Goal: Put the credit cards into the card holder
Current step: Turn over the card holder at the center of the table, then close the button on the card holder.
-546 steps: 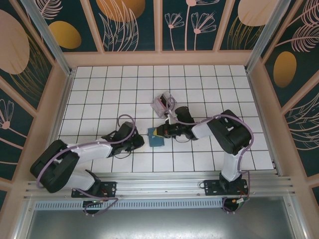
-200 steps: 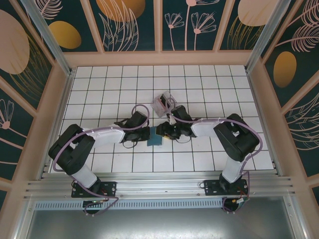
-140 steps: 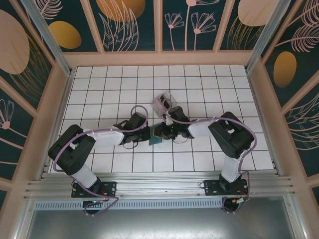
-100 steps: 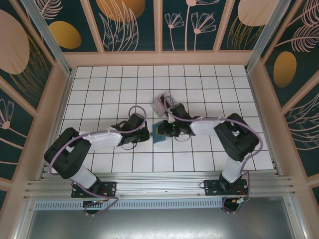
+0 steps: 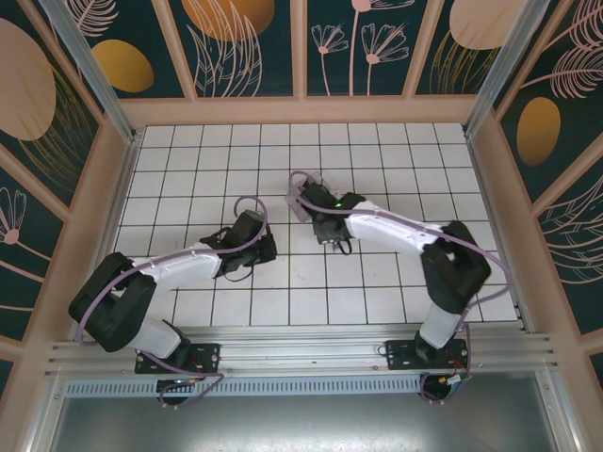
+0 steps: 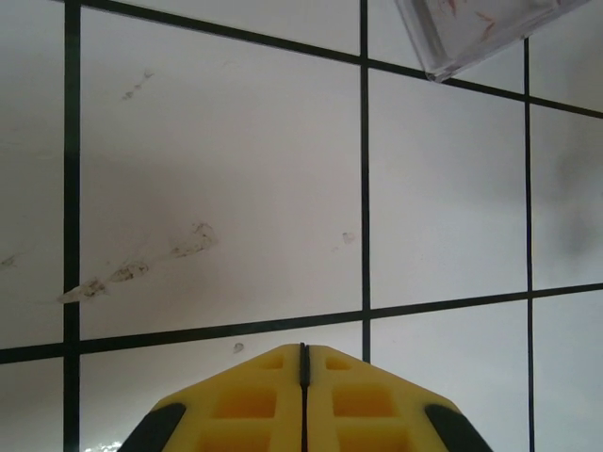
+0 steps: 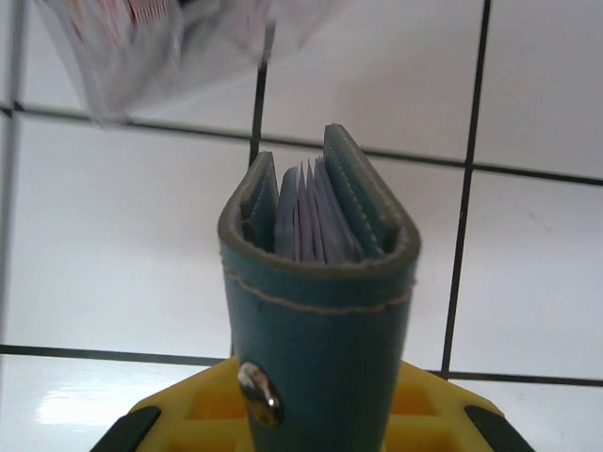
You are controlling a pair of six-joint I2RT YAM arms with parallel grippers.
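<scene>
Wallet [image 7: 320, 273] off the worktop [image 5: 188, 160], clamped in the right pincer [image 7: 316, 400]. It is folded, spine toward the pincer and open edge pointing away. Grey-blue inner leaves show edge-on between the teal covers. Cannot tell whether any of them is a card.

Right pincer also seen from above [image 5: 327, 231], near the middle of the worktop, just on the near side of a clear plastic box [image 5: 301, 193].

Cards [image 6: 476, 17]: pinkish with red marks, seen through the wall of the box. The count is not readable, and the right wrist view of them is blurred. No card lies loose on the tiles in sight.

Left pincer [image 6: 303, 363]: tips pressed together with nothing between them, over bare tiles to the left of the box and wallet, apart from both.

Judgement: early stage. The wallet is secured but folded, and no card is in hand. Left to do:
- open the wallet to expose the slots
- take the cards out of the box
- slide each card into a slot
</scene>
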